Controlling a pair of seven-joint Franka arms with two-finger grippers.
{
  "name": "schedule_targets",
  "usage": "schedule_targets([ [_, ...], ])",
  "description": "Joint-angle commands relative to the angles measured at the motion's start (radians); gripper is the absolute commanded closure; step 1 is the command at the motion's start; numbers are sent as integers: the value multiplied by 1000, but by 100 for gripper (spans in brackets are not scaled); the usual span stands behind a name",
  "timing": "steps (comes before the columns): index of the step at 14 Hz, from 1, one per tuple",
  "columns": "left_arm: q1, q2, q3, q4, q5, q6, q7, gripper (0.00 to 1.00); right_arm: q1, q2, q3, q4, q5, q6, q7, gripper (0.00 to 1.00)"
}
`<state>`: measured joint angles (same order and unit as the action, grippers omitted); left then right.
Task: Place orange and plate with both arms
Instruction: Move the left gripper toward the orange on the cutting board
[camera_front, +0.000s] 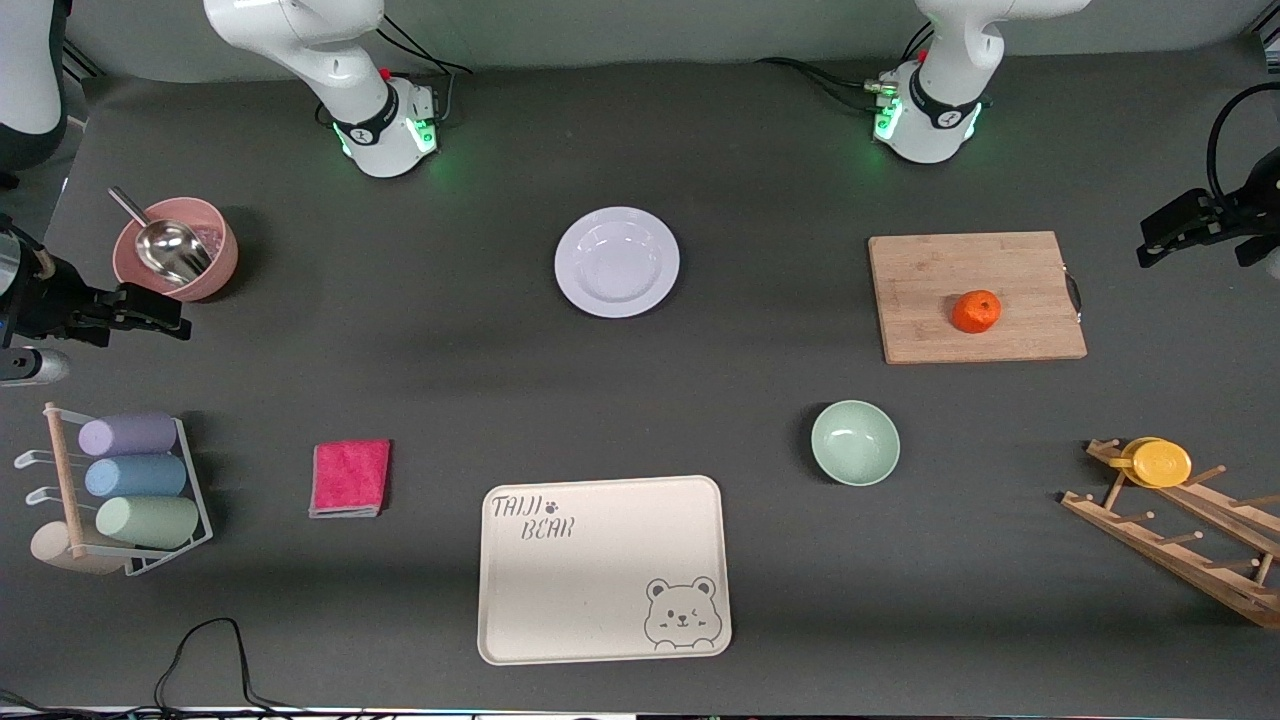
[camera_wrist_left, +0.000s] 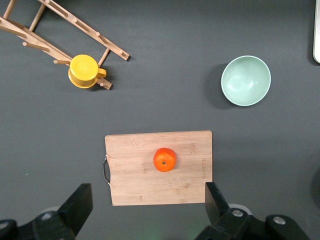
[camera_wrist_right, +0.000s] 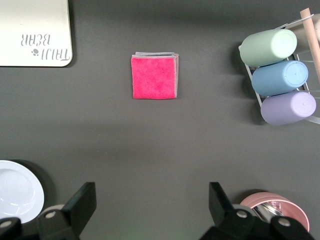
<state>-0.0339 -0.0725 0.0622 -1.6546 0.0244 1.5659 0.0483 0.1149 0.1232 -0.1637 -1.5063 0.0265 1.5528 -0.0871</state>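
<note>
We wait, nothing grasped yet.
Left gripper (camera_wrist_left: 145, 212) and right gripper (camera_wrist_right: 148, 210) gape wide, empty, at the table's end edges; next, reach orange (camera_front: 976, 311) and plate (camera_front: 617, 262).

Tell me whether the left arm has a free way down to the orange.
Probably yes. The orange lies alone on the cutting board, nothing over or against it. The left gripper hangs above the board's edge, jaws open wide.
</note>
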Motion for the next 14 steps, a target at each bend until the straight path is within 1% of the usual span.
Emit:
schedule_targets([
  [1,-5,14,7,21,-10,-26,-16,0,0,-7,1,-11,-14,13,23,0],
  [3,2,14,13,18,-18,-38,-13,0,2,-7,1,-11,-14,13,23,0],
  [4,11,14,14,-3,-18,-40,-5,0,2,-7,1,-11,-14,13,23,0],
  [5,15,7,14,-40,-18,-32,-4,0,2,-8,1,-12,-14,13,23,0],
  [6,23,-6,16,-98,-18,-6,-2,0,2,-10,1,-12,-14,13,24,0],
  [7,29,-27,18,-175,-18,69,-1,0,2,-16,1,-15,-14,12,23,0],
  [9,31,-73,18,-377,-18,251,-1,0,5,-51,1,-54,-14,16,24,0],
  [11,45,-105,18,-560,-18,418,-1,0,9,-97,4,-100,-14,27,42,0],
  [13,43,-110,14,-731,-18,595,-2,0,40,-170,10,-173,-14,30,111,0],
  [14,45,-112,16,-798,-20,664,-2,0,67,-213,9,-220,-13,48,145,0],
])
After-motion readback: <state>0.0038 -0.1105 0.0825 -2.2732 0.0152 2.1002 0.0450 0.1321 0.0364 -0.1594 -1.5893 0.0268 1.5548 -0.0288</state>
